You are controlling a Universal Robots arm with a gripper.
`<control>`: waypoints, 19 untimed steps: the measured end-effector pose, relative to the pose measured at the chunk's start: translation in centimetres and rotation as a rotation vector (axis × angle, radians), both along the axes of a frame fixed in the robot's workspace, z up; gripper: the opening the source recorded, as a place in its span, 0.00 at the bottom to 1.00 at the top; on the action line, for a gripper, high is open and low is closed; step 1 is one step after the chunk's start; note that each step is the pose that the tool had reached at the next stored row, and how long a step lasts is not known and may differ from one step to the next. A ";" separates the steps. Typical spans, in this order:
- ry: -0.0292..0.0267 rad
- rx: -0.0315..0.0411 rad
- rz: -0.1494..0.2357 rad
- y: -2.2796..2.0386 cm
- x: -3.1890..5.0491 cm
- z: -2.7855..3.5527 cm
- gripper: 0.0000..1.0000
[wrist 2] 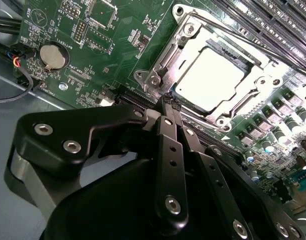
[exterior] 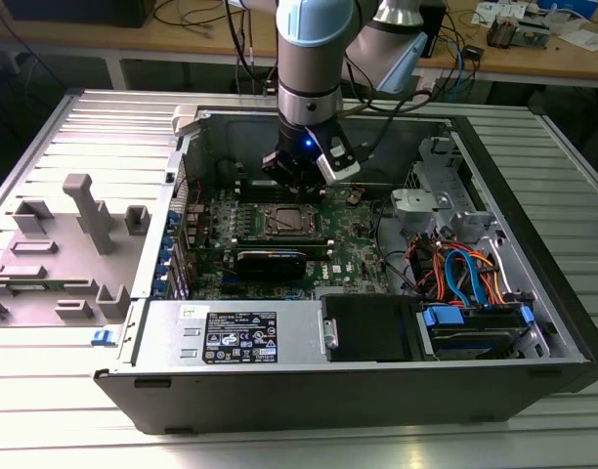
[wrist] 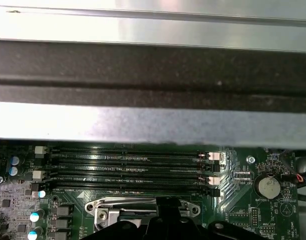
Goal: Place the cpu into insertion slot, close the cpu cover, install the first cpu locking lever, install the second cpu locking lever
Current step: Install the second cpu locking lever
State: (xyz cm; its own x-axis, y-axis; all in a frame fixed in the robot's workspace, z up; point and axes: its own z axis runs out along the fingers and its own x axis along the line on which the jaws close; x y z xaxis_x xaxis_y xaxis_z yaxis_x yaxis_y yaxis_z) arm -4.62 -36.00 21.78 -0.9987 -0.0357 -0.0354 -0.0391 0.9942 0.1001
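Exterior view looks down from afar; both wrist views closely share the insertion slot [wrist 2: 208, 75].

I see a ribbed silvery counter [exterior: 45, 430] carrying an open computer case [exterior: 279, 396] lying on its side, and just beside it, toward the exterior view's left, a grey plastic fixture tray [exterior: 69, 264] with upright posts.

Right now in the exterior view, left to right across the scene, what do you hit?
Grey plastic fixture → green motherboard → cpu in the insertion slot, gripper above → orange and blue cables.
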 end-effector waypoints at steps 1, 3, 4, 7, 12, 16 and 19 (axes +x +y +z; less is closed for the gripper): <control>0.0001 -0.0001 0.000 -0.03 0.00 0.00 0.11; 0.0000 0.0000 0.000 -0.12 0.00 0.00 0.11; 0.0000 0.0000 0.000 -0.18 0.00 0.00 0.11; 0.0000 0.0000 0.000 -0.42 0.00 0.00 0.11; 0.0000 0.0000 0.000 -0.81 0.00 0.00 0.11; 0.0002 -0.0004 0.000 -0.92 0.00 0.01 0.11; 0.0011 -0.0004 0.000 -0.93 0.00 0.28 0.11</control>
